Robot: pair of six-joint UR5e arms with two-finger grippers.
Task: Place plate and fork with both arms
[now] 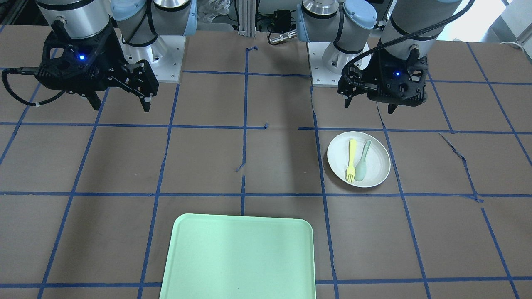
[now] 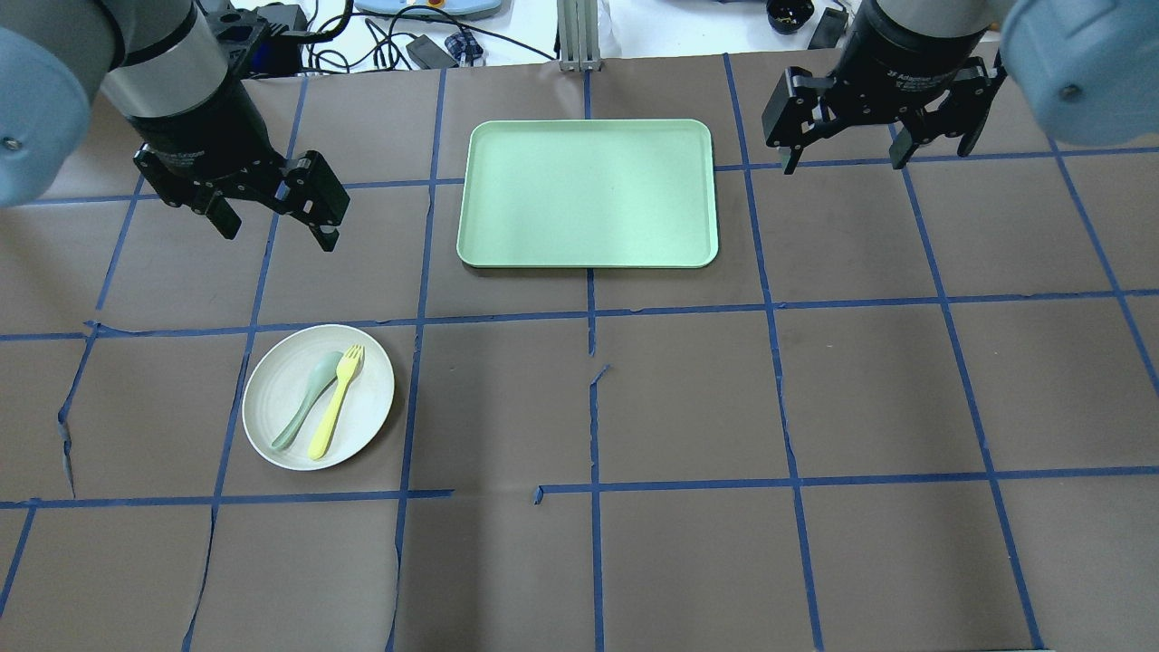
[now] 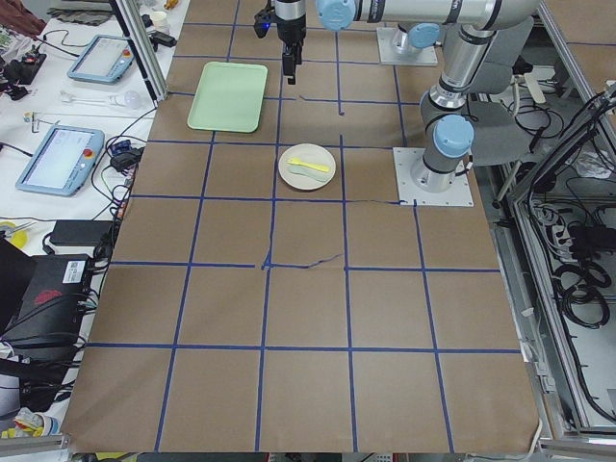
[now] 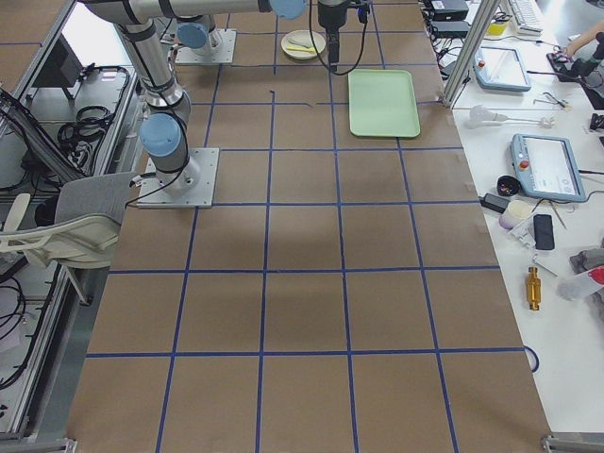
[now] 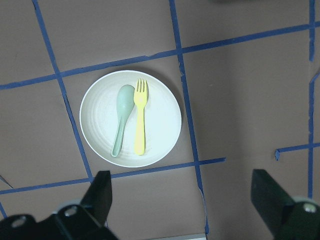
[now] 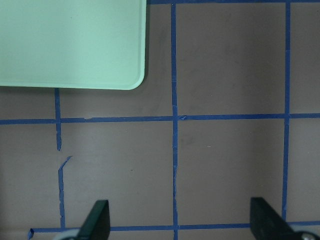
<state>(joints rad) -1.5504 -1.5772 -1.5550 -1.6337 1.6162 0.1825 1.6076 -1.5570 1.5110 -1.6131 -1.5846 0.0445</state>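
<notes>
Found the plate (image 2: 369, 398) on the left half of the table (image 2: 688, 389), between near and far edges, with the fork (image 2: 336, 401) on it beside a spoon (image 2: 308, 398). Saw left pincer (image 2: 278, 231) and right pincer (image 2: 844, 163) raised, wide open, empty: probably one for each item, toward the tray (image 2: 589, 195) by the far edge.

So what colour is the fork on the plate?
Small plastic fork: pale yellow, best in left wrist view.
</notes>
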